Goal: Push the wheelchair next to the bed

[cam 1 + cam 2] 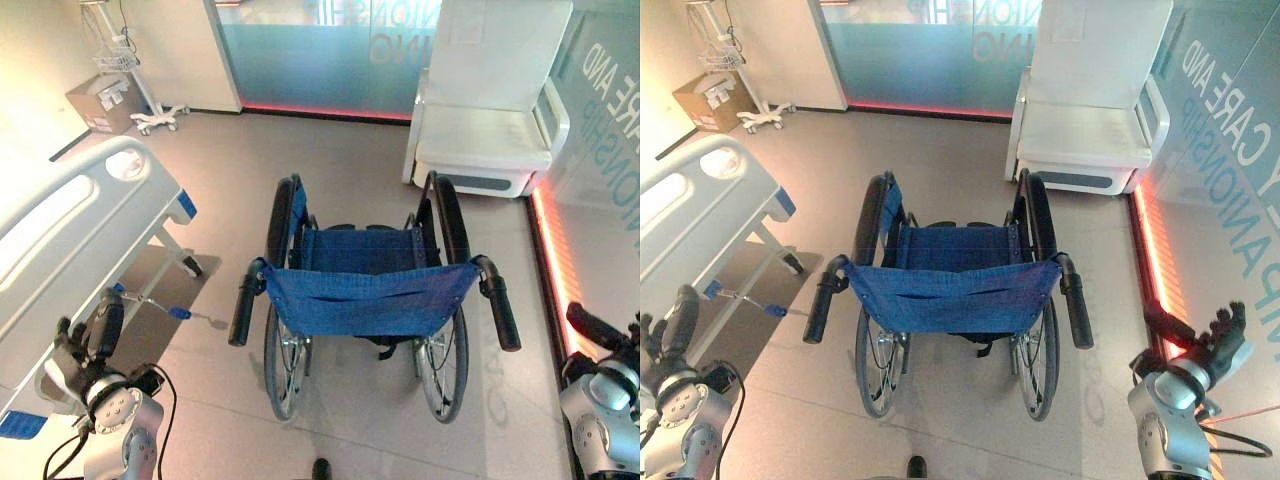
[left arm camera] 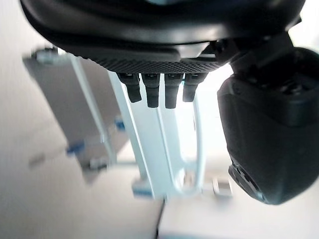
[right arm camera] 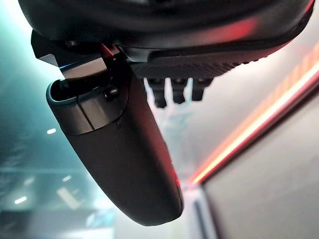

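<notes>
Here, your left hand (image 1: 85, 345) and right hand (image 1: 1215, 335) hung relaxed, fingers straight, grasping nothing. Ahead, the blue-fabric wheelchair with black push handles (image 1: 365, 290) stood untouched mid-floor, well apart from the white hospital bed (image 1: 60, 235); judged so, pushing remained entirely undone.

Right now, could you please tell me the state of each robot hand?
Left robot hand: open, holding nothing, beside the bed, clear of the wheelchair.
Right robot hand: open, holding nothing, off to the wheelchair's right.
</notes>
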{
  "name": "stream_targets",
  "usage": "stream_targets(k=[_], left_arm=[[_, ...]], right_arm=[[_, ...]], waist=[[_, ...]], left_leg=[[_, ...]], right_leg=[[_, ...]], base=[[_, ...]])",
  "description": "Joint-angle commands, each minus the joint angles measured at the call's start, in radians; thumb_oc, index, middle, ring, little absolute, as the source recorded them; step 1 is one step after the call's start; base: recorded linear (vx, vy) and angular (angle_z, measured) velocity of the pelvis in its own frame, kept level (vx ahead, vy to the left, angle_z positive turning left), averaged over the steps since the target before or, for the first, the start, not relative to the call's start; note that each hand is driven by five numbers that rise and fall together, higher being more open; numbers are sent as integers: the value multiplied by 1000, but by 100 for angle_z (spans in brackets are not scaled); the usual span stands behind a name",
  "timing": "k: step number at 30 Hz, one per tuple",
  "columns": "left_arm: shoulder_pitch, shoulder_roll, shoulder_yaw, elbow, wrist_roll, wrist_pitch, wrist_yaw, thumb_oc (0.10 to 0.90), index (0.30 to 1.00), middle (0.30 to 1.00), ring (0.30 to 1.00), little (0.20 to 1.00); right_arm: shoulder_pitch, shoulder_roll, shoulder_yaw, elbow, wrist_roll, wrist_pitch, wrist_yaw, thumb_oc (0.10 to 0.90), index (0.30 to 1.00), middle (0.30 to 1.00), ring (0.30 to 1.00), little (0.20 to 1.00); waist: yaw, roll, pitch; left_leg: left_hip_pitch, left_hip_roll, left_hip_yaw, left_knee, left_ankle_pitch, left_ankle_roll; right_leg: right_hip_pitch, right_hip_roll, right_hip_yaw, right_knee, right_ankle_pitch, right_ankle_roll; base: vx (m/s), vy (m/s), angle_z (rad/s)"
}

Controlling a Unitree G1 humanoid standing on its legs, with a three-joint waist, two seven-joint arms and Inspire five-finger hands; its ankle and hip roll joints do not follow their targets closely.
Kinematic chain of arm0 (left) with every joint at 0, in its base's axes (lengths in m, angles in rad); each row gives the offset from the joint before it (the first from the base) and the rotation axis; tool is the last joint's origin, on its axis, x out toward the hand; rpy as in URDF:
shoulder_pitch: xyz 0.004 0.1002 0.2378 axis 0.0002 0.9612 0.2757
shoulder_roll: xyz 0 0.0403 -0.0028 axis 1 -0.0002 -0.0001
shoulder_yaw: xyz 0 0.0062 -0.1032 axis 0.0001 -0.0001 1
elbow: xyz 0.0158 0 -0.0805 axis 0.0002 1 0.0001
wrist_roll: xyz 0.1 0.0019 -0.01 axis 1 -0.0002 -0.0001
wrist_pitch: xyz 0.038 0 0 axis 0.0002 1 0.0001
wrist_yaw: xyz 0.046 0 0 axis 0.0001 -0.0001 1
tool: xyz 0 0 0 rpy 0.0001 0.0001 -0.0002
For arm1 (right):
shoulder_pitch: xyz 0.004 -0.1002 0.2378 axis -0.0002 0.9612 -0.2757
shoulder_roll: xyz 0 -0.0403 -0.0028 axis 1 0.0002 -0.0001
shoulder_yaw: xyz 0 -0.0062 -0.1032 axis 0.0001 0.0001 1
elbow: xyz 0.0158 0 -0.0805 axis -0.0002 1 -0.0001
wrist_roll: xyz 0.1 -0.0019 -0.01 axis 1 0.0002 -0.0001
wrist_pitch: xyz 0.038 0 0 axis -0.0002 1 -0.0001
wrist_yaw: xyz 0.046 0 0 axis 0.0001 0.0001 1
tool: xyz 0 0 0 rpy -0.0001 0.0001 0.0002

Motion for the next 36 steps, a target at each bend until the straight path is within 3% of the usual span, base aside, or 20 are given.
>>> stream_targets(k=[1,11,16,19,25,31,36], left_arm=[[-80,168,78,-74,-26,29,-114,800,900,900,900,900],[-51,352,95,-227,-264,277,-397,800,900,900,900,900],[24,403,138,-276,-311,313,-459,800,900,900,900,900],[65,449,156,-305,-295,323,-537,800,900,900,900,900],[53,532,115,-351,-361,355,-631,800,900,900,900,900],[53,620,86,-396,-401,362,-650,800,900,900,900,900],[98,660,118,-411,-444,379,-631,800,900,900,900,900]], right_arm=[[-82,-154,-25,-105,-31,-4,104,800,900,900,900,900],[-82,-293,-79,-295,245,48,237,800,900,900,900,900],[-10,-331,-108,-378,365,108,314,800,900,900,900,900],[22,-367,-119,-408,407,108,350,800,900,900,900,900],[3,-430,-74,-422,500,122,339,800,900,900,900,900],[8,-492,-26,-427,542,133,322,800,900,900,900,900],[53,-525,-40,-440,564,173,321,800,900,900,900,900]], waist=[[8,-11,-36],[0,-1,-15],[-8,-4,-13],[-10,-9,-15],[-13,-8,-18],[-17,-5,-14],[-19,-5,-12]], left_leg=[[24,55,35,3,-72,-82],[17,59,62,3,-68,-84],[15,59,75,3,-68,-82],[17,60,87,3,-67,-83],[16,63,99,3,-62,-89],[17,67,111,3,-59,-92],[16,65,110,3,-59,-91]], right_leg=[[-38,-68,34,-71,121,56],[-47,-66,35,-71,125,67],[-53,-65,38,-71,126,71],[-54,-65,37,-71,127,74],[-56,-62,31,-71,129,76],[-57,-60,27,-71,131,76],[-58,-58,28,-71,130,77]], base=[[0,0,0],[-3,1,0],[0,0,0],[0,0,0],[0,0,0],[0,0,0],[0,0,0]])
